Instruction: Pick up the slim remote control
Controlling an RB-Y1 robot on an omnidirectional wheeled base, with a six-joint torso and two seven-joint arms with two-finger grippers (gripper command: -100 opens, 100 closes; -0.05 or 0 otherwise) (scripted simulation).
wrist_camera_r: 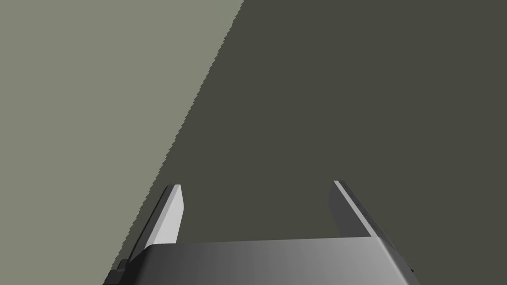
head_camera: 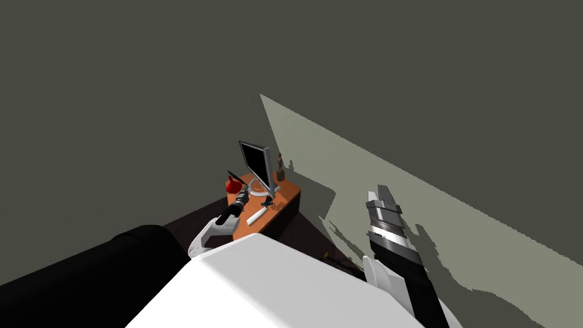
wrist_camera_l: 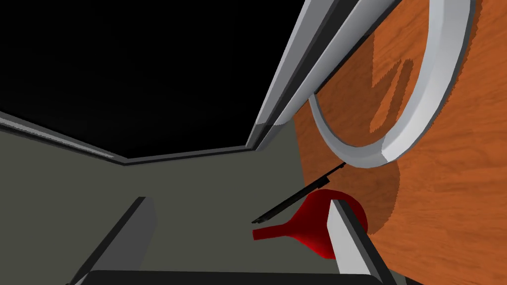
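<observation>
The slim remote control (head_camera: pixel 257 215) is a white bar lying near the front edge of the small orange table (head_camera: pixel 287 193). My left gripper (head_camera: pixel 243 197) hovers over the table just left of the remote, between it and a red vase-like object (head_camera: pixel 233 185). In the left wrist view the left gripper (wrist_camera_l: pixel 238 200) is open with nothing between its fingers. One finger (wrist_camera_l: pixel 346 232) stands in front of the red object (wrist_camera_l: pixel 312 222), next to a thin black rod (wrist_camera_l: pixel 297 195). My right gripper (wrist_camera_r: pixel 255 184) is open and empty, raised to the right, away from the table (head_camera: pixel 386 196).
A grey monitor (head_camera: pixel 256 162) on a ring-shaped stand (wrist_camera_l: pixel 396 123) takes up the table's middle. A small brown figurine (head_camera: pixel 280 168) stands behind it and a small dark object (head_camera: pixel 266 202) lies by its base. The black shape at the left is my own left arm.
</observation>
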